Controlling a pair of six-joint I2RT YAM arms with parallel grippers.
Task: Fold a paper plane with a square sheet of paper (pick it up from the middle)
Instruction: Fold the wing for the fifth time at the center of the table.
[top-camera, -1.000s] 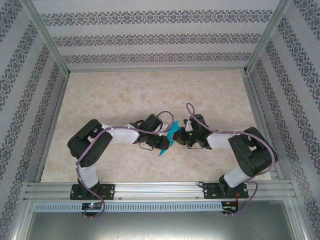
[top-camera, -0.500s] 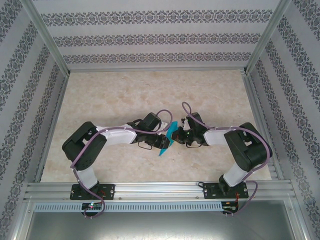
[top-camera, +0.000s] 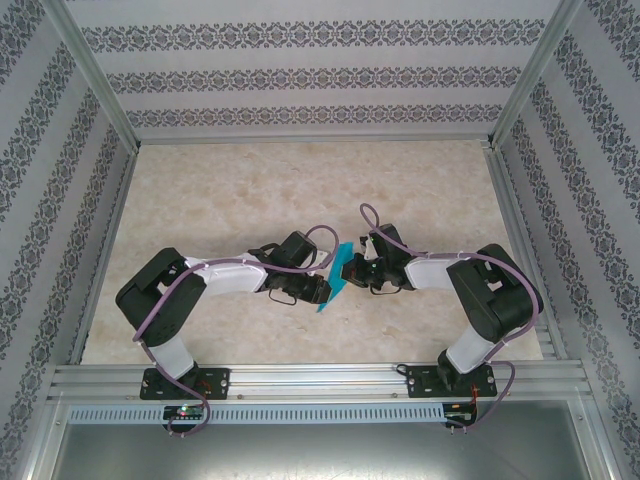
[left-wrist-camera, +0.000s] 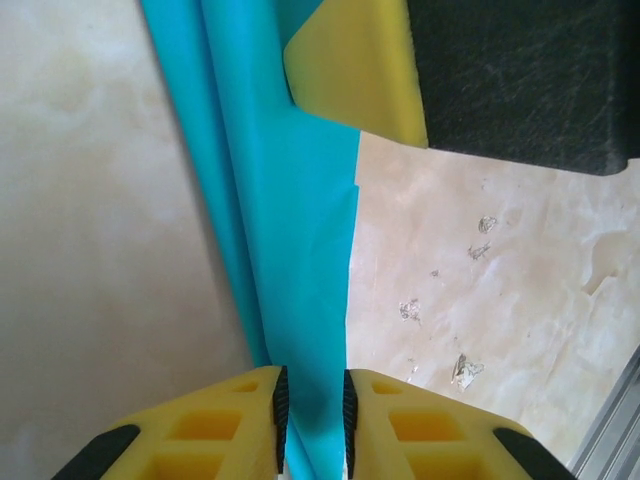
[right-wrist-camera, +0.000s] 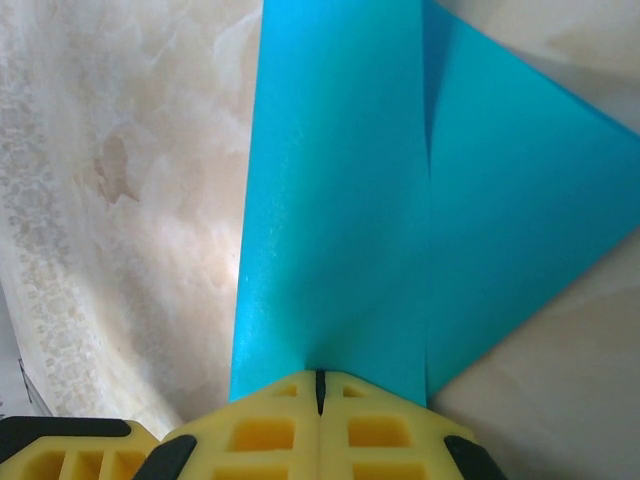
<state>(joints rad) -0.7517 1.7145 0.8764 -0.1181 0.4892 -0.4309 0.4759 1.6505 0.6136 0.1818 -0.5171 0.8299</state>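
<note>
1. Seen from above, one sheet of paper (top-camera: 337, 277), bright cyan and folded into a narrow strip, sits between the two grippers. It is over the near-middle part of the table (top-camera: 250, 190). At that size I cannot tell whether its lower tip rests on the table.
2. The top view gives the layout. The left arm (top-camera: 225, 275) and the right arm (top-camera: 450, 272), each with one purple cable, reach in to the sheet from opposite sides. The left gripper (top-camera: 320, 289) is at the sheet's lower part and the right gripper (top-camera: 352, 270) at its upper part.
3. The left wrist view gives the sheet up close. The left gripper (left-wrist-camera: 312, 390) is partly open at the sheet, and layered paper fills the narrow gap between its two black pads. Long creases run up the sheet.
4. In the same view, at the sheet's far end, one yellow fingertip (left-wrist-camera: 350, 75) of the right gripper lies against the paper. Pale flecks mark the table just right of the sheet.
5. In the right wrist view the right gripper (right-wrist-camera: 320, 385) is clamped tight, and its two yellow fingers meet at a seam with the sheet pinched there. The paper (right-wrist-camera: 340, 200) spreads as one flat band with one triangular flap to the right.
6. Count: one sheet, two arms, two grippers, only the right one holding it.
</note>
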